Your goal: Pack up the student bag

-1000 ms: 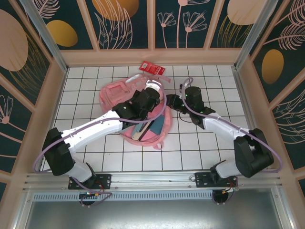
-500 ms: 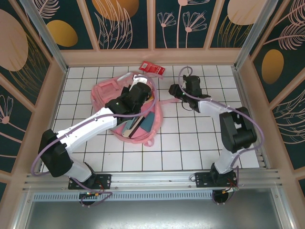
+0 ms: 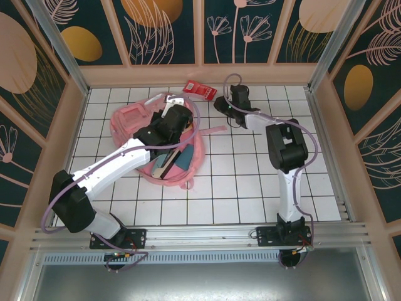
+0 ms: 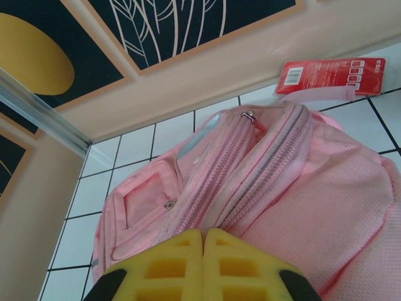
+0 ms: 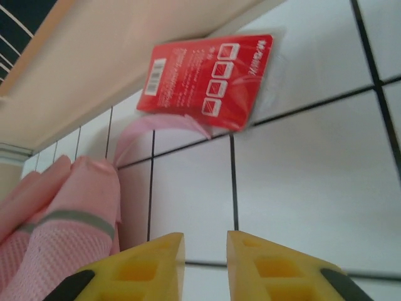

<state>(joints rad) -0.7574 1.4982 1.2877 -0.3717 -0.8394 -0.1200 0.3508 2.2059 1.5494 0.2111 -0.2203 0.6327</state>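
The student bag (image 3: pixel 131 120) lies flat on the white tiled table (image 3: pixel 263 182), its open near end showing flat dark and teal things (image 3: pixel 182 160) inside. The left gripper (image 4: pixel 203 241) sits well above the bag's top, just behind the zip rows (image 4: pixel 250 163), its yellow fingers (image 4: pixel 169 263) pressed together with nothing visible between them. Just beyond the bag's far right corner a red packet (image 5: pixel 207 81) lies against the wall with a pink strap loop (image 5: pixel 156 128) reaching under it, and the right gripper (image 5: pixel 205 241) hovers beside the bag facing that packet, its fingers (image 5: pixel 263 260) a narrow gap apart and empty.
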